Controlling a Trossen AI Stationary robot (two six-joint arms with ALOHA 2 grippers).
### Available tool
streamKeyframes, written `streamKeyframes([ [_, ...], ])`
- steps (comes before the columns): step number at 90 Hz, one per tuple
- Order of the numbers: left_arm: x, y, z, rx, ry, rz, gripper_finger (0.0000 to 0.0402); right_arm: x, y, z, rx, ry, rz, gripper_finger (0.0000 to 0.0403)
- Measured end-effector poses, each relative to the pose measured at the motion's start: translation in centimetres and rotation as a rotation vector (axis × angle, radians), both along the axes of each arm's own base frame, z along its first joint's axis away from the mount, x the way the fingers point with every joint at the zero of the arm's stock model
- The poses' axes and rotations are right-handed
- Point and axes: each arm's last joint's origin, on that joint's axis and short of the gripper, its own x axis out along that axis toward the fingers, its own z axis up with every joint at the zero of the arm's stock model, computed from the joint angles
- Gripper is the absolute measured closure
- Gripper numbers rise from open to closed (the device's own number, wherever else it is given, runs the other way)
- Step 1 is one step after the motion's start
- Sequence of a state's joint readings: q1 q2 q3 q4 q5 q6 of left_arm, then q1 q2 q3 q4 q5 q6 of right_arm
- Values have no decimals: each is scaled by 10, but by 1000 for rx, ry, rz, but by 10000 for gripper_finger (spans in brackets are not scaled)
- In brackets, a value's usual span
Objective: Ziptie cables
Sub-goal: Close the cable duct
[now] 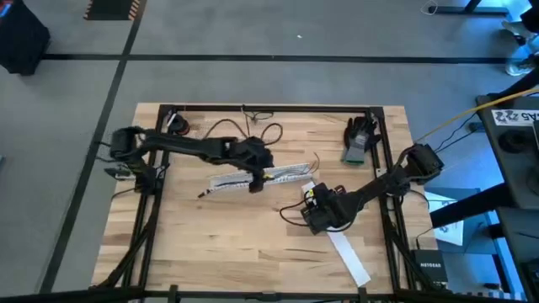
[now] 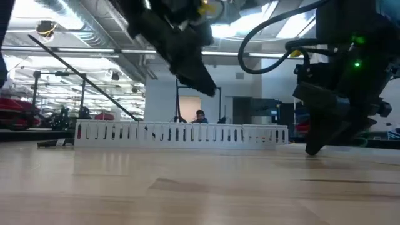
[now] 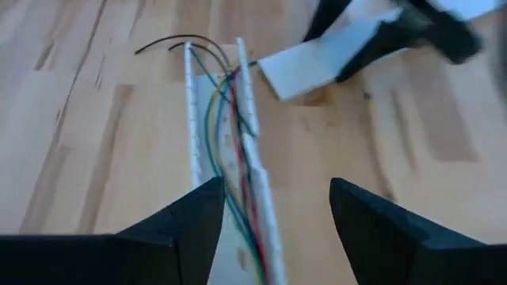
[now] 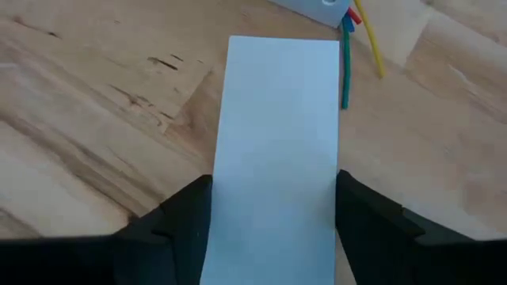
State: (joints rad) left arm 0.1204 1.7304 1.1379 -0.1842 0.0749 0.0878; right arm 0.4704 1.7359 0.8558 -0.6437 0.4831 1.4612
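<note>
Cables [image 3: 230,142] lie inside the white slotted duct [image 3: 253,166], left gripper [image 3: 273,214] spread wide above it, right gripper [image 4: 273,210] parted astride the duct's flat white lid [image 4: 277,142].

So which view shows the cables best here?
The left wrist view: the cables run as separate green, red and dark strands inside the white slotted duct, ahead of the open left gripper. The high view shows only faint lines, the right wrist view just a few ends, and the low view hides them behind the duct.
</note>
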Motion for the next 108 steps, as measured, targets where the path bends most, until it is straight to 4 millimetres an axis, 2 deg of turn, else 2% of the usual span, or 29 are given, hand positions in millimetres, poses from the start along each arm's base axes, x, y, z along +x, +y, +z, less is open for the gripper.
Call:
streamKeyframes([
  [26, 12, 9, -43, -10, 110, 12, 178, 0, 0, 0, -4, -3, 0, 178],
  [47, 15, 9, -57, 27, 148, 24, 191, 0, 0, 0, -12, -1, 13, 178],
  [62, 9, 1, -62, 39, 243, -16, 237, 0, 0, 0, -18, 5, 26, 178],
  [75, 0, -12, -67, 50, 343, -74, 301, 0, 0, 0, -21, 4, 27, 178],
  [92, -24, -29, -60, 44, 457, -118, 385, 0, 0, 0, -36, 16, 55, 178],
  [99, -36, -35, -54, 42, 499, -135, 395, 0, -1, 0, -41, 24, 69, 178],
  [108, -43, -39, -50, 8, 508, -98, 383, 0, -1, 0, -43, 27, 72, 178],
])
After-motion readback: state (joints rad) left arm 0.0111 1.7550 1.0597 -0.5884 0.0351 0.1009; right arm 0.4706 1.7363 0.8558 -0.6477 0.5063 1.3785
